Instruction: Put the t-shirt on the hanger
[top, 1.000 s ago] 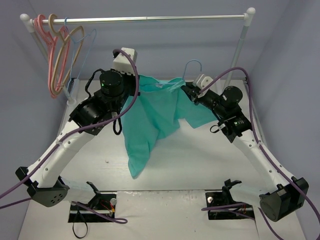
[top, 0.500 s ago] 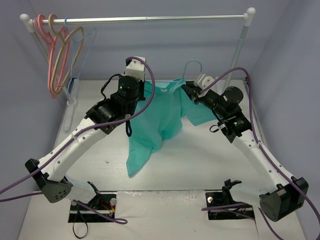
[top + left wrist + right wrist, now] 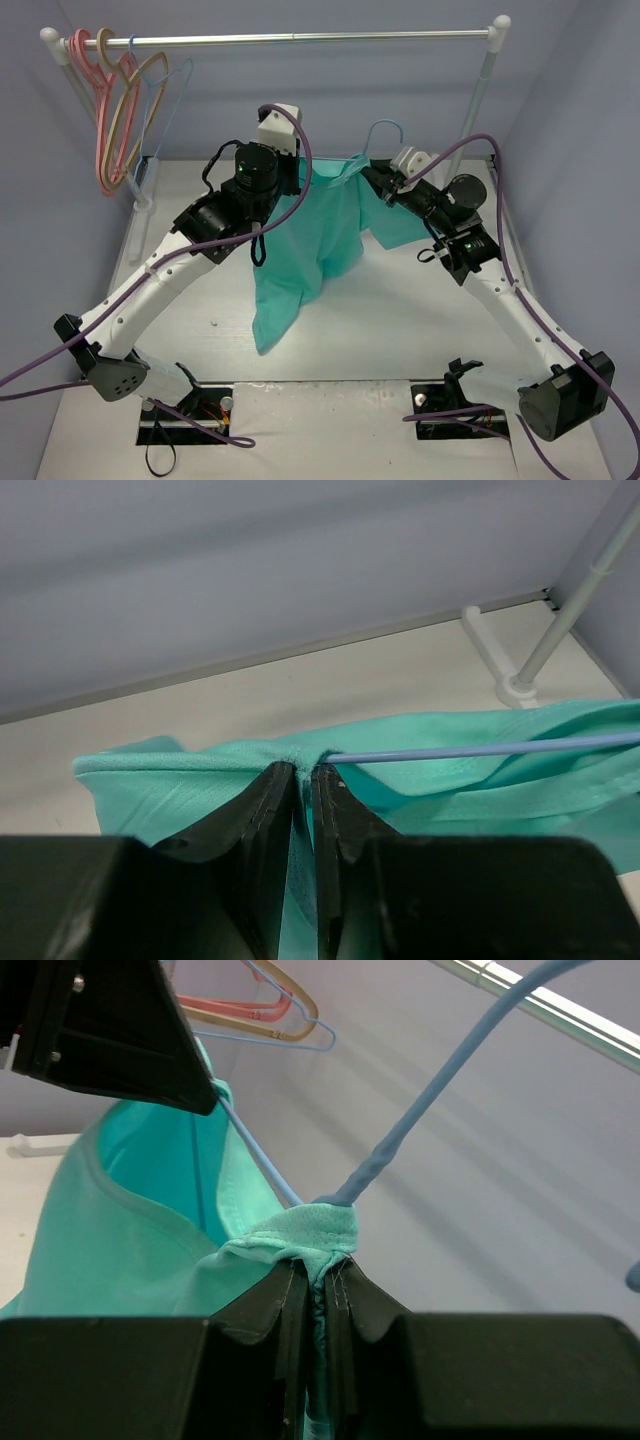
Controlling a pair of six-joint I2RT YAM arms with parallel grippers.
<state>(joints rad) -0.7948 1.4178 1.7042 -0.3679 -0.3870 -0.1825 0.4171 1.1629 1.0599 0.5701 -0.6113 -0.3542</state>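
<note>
The teal t-shirt (image 3: pixel 320 230) hangs stretched between my two grippers above the table, its lower part drooping to the table top. My left gripper (image 3: pixel 304 178) is shut on the shirt's top edge (image 3: pixel 200 780), where the end of the light-blue wire hanger (image 3: pixel 480 749) meets the fabric beside the jaws (image 3: pixel 305 770). My right gripper (image 3: pixel 372 178) is shut on bunched shirt fabric (image 3: pixel 300 1230) right under the hanger's neck. The hanger's hook (image 3: pixel 385 128) rises above that grip, and one wire arm (image 3: pixel 255 1150) runs inside the shirt toward the left gripper.
A metal rail (image 3: pixel 300 38) spans the back. Pink (image 3: pixel 100 130), tan (image 3: pixel 128 100) and light-blue wire (image 3: pixel 172 95) hangers hang at its left end. The rail's right post (image 3: pixel 482 110) stands behind the right arm, and its foot (image 3: pixel 515 685) rests on the table.
My left arm has swung right and back with the shirt edge, closing in on the right gripper. The hanging shirt has drawn narrower. The right arm has barely moved.
</note>
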